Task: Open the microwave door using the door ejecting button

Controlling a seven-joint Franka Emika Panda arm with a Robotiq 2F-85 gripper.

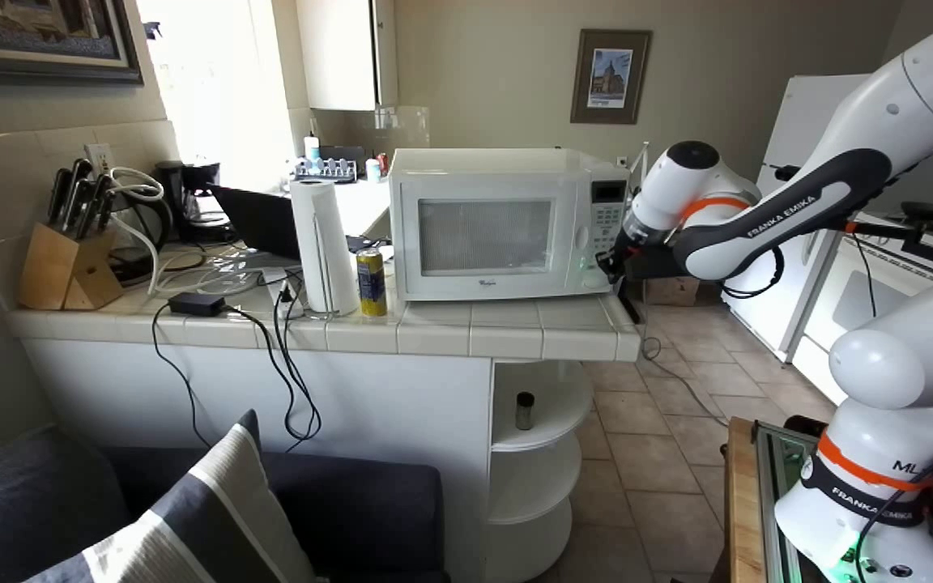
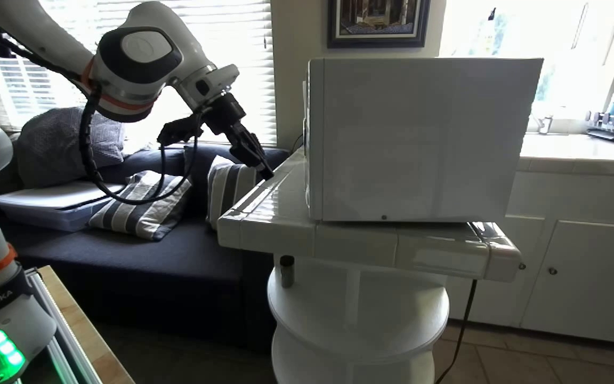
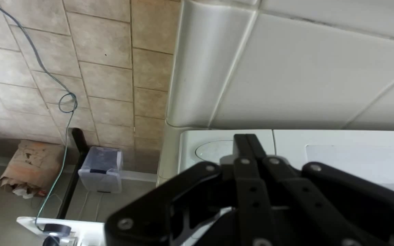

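The microwave [image 2: 421, 140] stands on the worktop [image 1: 507, 314] just ahead of the fully closed, empty pincer [image 2: 267, 174], a gap between them.

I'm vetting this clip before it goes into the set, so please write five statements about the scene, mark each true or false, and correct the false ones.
1. The microwave door is closed. True.
2. The gripper is closed. True.
3. The gripper rests on top of the microwave. False: in an exterior view it is in front of the microwave, with a gap between them.
4. A can stands beside the paper towel roll. True.
5. The dark-capped jar lies on its side. False: it stands upright on a shelf below the counter.
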